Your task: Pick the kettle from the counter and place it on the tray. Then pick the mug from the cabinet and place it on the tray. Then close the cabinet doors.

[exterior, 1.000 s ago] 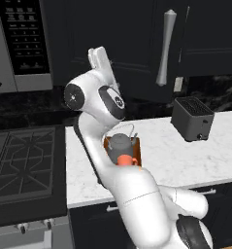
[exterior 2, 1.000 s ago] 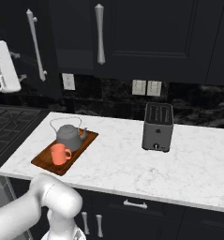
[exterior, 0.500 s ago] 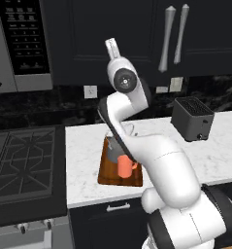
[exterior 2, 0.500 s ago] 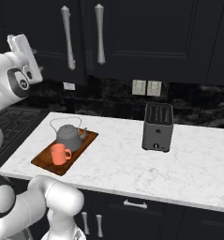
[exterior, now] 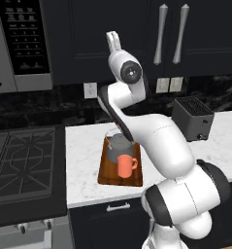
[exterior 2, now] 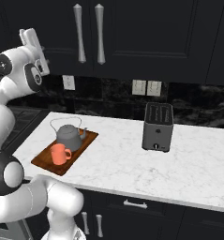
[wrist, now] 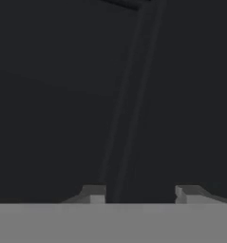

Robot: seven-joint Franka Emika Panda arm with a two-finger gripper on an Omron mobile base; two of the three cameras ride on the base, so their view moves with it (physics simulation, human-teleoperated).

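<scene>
A boxy grey toaster (exterior 2: 157, 127) stands near wall outlets (exterior 2: 146, 87), a microwave (exterior: 21, 44) above the stove (exterior: 23, 160).

Arm raised high; tool (wrist: 140, 193) fingers parted, empty.

The kettle (exterior 2: 68, 136) and the mug (exterior 2: 60, 153) sit on the tray (exterior 2: 46, 164), cabinet doors (exterior 2: 132, 37) closed.

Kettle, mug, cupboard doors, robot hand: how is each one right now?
kettle: upright on the tray, nothing holding it.
mug: upright on the tray, in front of the kettle.
tray: flat on the counter, carrying both.
cabinet doors: shut, handles side by side.
gripper: open and empty, facing a dark cabinet panel.
toaster: standing on the counter, slots empty.
</scene>
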